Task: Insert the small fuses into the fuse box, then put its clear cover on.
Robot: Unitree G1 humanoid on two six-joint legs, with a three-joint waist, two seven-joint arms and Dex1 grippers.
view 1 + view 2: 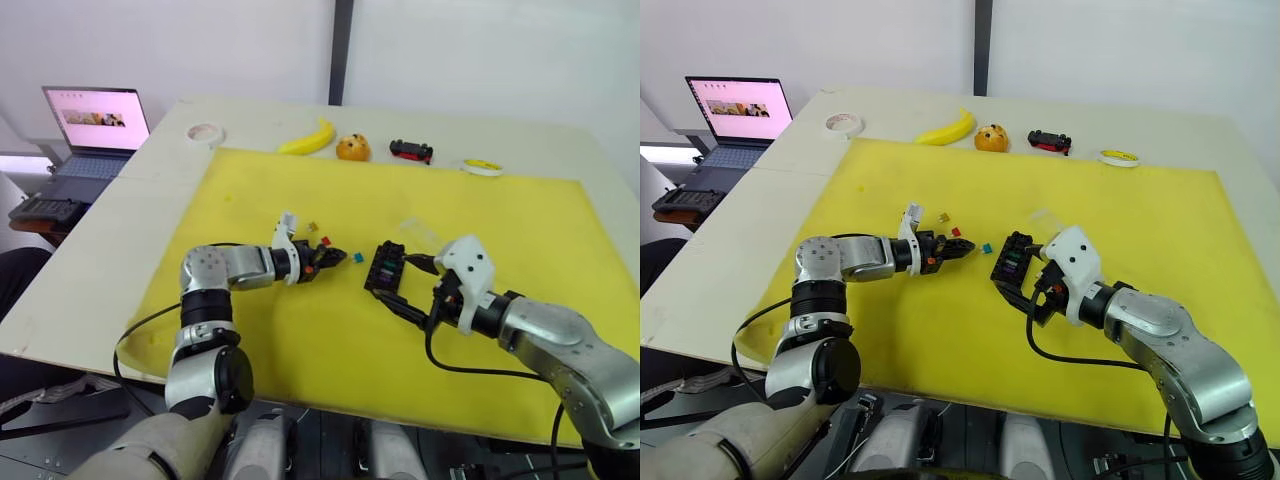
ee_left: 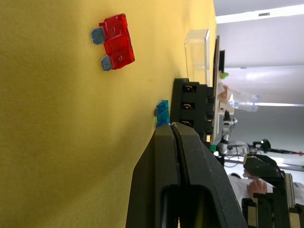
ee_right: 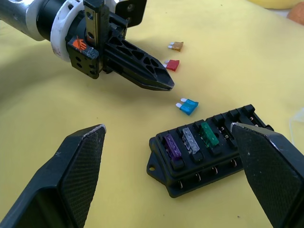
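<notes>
The black fuse box (image 3: 209,156) lies on the yellow mat (image 1: 300,340) with purple (image 3: 172,146), grey (image 3: 191,141) and green (image 3: 209,134) fuses seated in its slots. A teal fuse (image 3: 188,106) lies loose just beside the box, a red fuse (image 3: 172,65) and an orange fuse (image 3: 176,46) farther off. My left gripper (image 1: 338,257) is shut with nothing in it, its tip close to the teal fuse. My right gripper (image 3: 166,127) is open wide, one finger on either side of the box. The clear cover (image 1: 420,232) rests behind the box.
Along the mat's far edge sit a banana (image 1: 310,140), a muffin, a black-and-red toy car (image 1: 411,151) and a yellow tape roll (image 1: 483,167). A white tape roll (image 1: 205,133) and a laptop (image 1: 95,125) are at the far left.
</notes>
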